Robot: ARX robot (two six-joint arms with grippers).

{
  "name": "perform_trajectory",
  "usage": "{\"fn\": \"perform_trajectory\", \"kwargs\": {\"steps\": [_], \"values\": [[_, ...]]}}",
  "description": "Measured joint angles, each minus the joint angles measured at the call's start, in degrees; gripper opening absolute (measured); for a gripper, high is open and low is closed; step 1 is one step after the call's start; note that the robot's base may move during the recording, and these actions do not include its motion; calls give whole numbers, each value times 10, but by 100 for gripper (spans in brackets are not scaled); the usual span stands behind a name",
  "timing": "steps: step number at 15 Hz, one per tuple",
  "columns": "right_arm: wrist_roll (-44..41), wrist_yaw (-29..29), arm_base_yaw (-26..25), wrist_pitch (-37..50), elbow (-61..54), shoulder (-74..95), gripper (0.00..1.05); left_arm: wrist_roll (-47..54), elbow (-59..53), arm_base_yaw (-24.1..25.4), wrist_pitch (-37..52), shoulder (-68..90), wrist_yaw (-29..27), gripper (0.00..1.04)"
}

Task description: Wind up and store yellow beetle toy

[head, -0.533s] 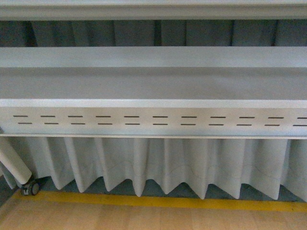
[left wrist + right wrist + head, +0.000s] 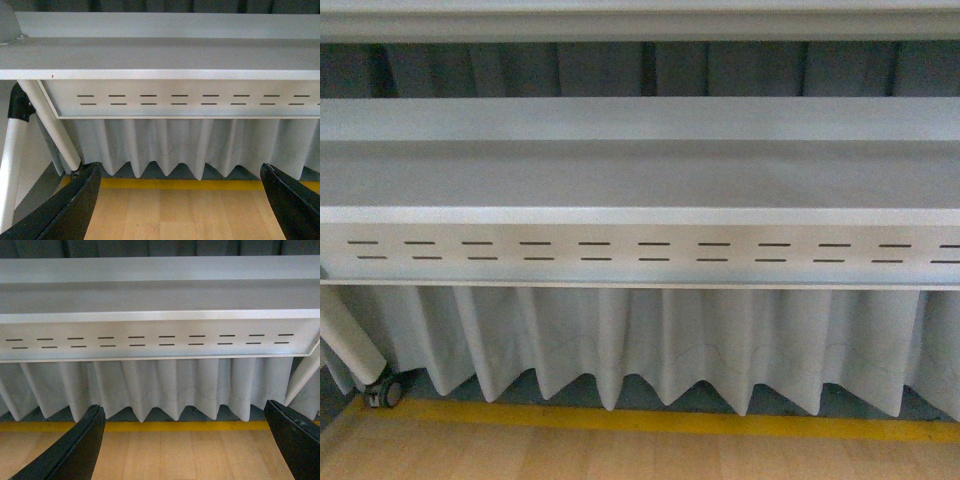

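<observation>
All the cams are looking at a pale grey metal table [image 2: 640,175] with a slotted front panel [image 2: 640,252]. A pleated grey curtain [image 2: 670,340] hangs under it, down to a yellow floor stripe [image 2: 650,420] at the far edge of the light wood floor [image 2: 620,455]. The left gripper [image 2: 179,172] has its black fingers [image 2: 70,205] spread wide apart, and the right gripper [image 2: 183,410] is just as wide. Honestly can't tell where the small glossy yellow beetle toy is from these views.

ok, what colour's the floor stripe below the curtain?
Yellow. The stripe runs along the wood floor; it shows best in the front view.
</observation>
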Motion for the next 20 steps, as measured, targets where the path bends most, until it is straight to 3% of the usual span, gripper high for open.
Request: {"fn": "perform_trajectory", "kwargs": {"steps": [20], "values": [[0, -1, 0, 0, 0, 0, 98, 0, 0, 0, 0, 0, 0, 98]]}}
